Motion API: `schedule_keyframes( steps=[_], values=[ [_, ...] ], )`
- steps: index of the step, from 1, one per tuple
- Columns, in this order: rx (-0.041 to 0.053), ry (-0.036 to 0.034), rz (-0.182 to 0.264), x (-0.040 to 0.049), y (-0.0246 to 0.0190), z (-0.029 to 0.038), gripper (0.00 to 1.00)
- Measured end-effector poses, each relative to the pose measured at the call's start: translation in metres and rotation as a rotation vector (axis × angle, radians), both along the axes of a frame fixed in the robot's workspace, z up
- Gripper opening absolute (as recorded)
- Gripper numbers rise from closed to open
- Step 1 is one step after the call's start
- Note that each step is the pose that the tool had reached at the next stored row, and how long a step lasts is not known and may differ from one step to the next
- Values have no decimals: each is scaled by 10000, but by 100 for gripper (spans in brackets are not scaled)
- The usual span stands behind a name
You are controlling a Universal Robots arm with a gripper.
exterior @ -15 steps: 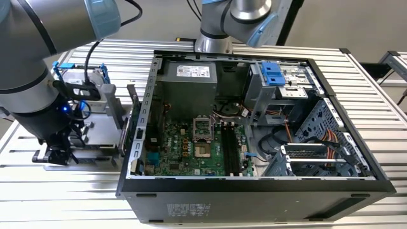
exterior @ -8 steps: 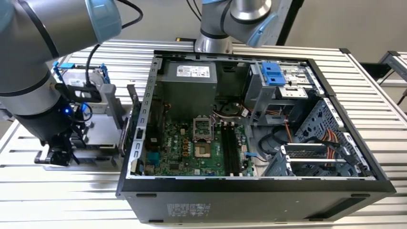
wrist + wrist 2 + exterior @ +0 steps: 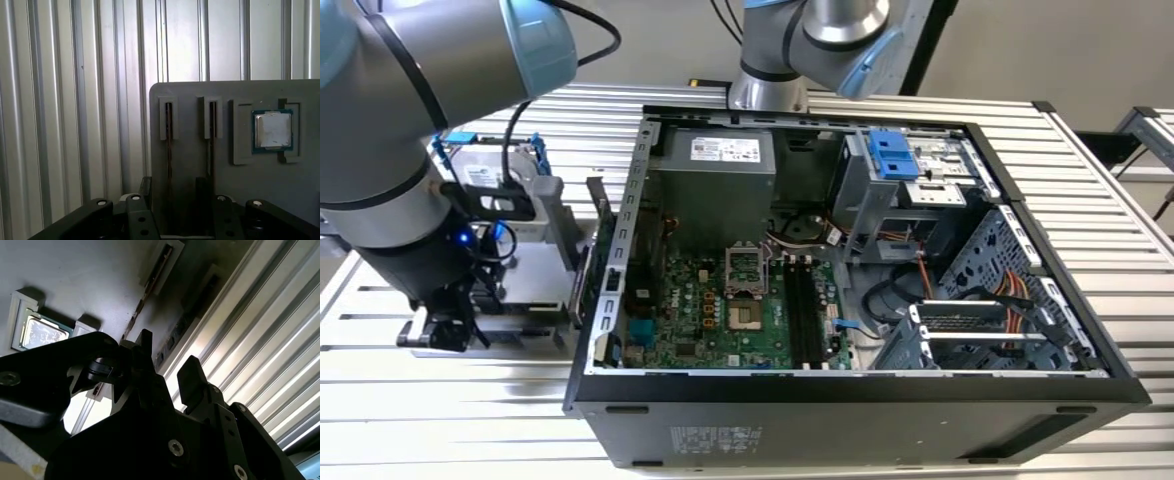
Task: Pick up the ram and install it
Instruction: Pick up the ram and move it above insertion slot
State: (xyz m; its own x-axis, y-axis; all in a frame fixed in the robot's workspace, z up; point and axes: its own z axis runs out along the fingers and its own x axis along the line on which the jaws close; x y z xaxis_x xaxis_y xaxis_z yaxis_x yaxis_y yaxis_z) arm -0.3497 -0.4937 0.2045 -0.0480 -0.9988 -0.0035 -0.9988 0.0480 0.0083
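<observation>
Fingers (image 3: 192, 375) are seen parted, a clear gap between them, nothing held. They are parked low over the grey holder (image 3: 190, 165) on the slatted desk (image 3: 75, 100), at the exterior view's left of the open computer case (image 3: 854, 420).

The ram (image 3: 169, 130) stands on edge in a narrow slot of that holder, not yet lifted. A second stick (image 3: 212, 125) sits in the neighbouring slot, and a CPU (image 3: 273, 130) lies in a pocket further along. In the first wrist view the fingers appear lined up either side of the first slot. Contact cannot be confirmed.

Risks, as judged:
- Only the thin edge is offered, so a small sideways offset could close the fingers on the slot's raised lip instead of the board.
- The second stick is just beside and could be clipped or nudged.
- An off-centre grip (towards one end) would likely tilt the stick and bind it in the slot.
- A tilted stick would be hard to seat in the black motherboard slots (image 3: 803, 310).
</observation>
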Motion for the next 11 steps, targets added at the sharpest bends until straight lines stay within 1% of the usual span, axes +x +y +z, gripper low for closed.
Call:
schedule_keyframes(
  steps=[11],
  values=[
    [0,1,0,-3,-6,-55,100]
  ],
)
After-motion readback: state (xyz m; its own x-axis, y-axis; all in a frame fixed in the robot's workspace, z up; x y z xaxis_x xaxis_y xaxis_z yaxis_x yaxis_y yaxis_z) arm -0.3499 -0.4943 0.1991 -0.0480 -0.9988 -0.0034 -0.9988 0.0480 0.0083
